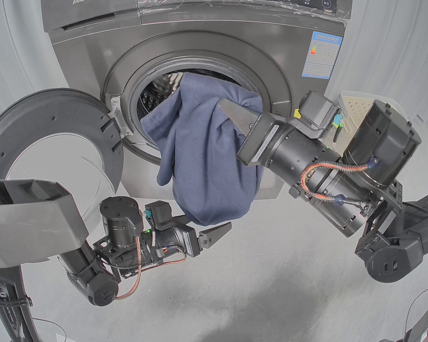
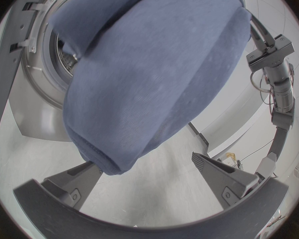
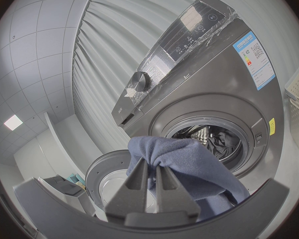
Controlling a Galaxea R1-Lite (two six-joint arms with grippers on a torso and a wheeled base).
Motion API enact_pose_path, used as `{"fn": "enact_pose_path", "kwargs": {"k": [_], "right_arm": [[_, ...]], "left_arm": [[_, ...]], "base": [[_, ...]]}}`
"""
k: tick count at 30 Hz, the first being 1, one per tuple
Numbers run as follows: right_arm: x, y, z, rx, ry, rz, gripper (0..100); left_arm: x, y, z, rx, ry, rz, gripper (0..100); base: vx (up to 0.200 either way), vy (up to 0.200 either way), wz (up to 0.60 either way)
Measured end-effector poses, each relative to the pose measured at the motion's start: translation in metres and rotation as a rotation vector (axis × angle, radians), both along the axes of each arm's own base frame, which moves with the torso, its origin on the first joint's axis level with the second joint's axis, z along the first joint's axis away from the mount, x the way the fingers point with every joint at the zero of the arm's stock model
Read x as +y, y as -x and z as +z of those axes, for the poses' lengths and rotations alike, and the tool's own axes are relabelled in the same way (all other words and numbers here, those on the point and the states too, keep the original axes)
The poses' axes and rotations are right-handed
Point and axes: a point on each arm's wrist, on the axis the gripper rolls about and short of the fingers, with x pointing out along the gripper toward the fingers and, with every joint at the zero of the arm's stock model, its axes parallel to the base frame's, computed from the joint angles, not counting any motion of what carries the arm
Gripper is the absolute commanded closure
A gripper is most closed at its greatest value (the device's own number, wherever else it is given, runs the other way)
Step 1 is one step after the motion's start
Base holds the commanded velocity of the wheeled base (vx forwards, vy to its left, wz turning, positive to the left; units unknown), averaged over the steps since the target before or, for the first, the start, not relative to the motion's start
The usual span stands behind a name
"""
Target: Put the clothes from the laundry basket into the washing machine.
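we see right hand (image 1: 227,107) clamped on blue shirt (image 1: 204,157) at washer (image 1: 290,58) mouth; shirt top over drum rim, rest hangs down front. left hand (image 2: 145,160) just under hem, fingers wide, holding nothing. door (image 1: 57,119) open at left; basket (image 1: 355,106) right of washer.

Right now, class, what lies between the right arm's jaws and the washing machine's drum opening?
The blue garment, clamped in those jaws, drapes across the drum opening; the head view shows it.
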Motion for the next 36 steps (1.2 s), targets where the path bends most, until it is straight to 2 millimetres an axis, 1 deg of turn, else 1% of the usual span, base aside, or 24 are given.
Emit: {"fn": "enact_pose_path", "kwargs": {"k": [3,9,14,20,30,36], "right_arm": [[0.0,0.0,0.0,0.001,0.001,-0.001,100],[0.0,0.0,-0.001,0.001,0.002,-0.002,100],[0.0,0.0,-0.001,0.0,0.001,-0.002,100],[0.0,0.0,-0.001,0.0,0.001,-0.002,100],[0.001,0.001,0.0,-0.001,0.002,0.001,100],[0.001,0.001,-0.001,-0.002,0.004,0.003,100]], "left_arm": [[0.001,0.01,0.01,-0.011,0.011,-0.012,0],[0.007,0.037,0.027,-0.025,0.023,-0.041,0],[0.009,0.045,0.031,-0.03,0.025,-0.054,0],[0.003,0.043,0.023,-0.034,0.027,-0.066,0],[-0.009,0.027,-0.006,-0.014,0.006,-0.066,0],[-0.016,0.015,-0.008,-0.035,0.019,-0.062,0]], "base": [[0.0,0.0,0.0],[0.0,0.0,0.0],[0.0,0.0,0.0],[0.0,0.0,0.0],[0.0,0.0,0.0],[0.0,0.0,0.0]]}}
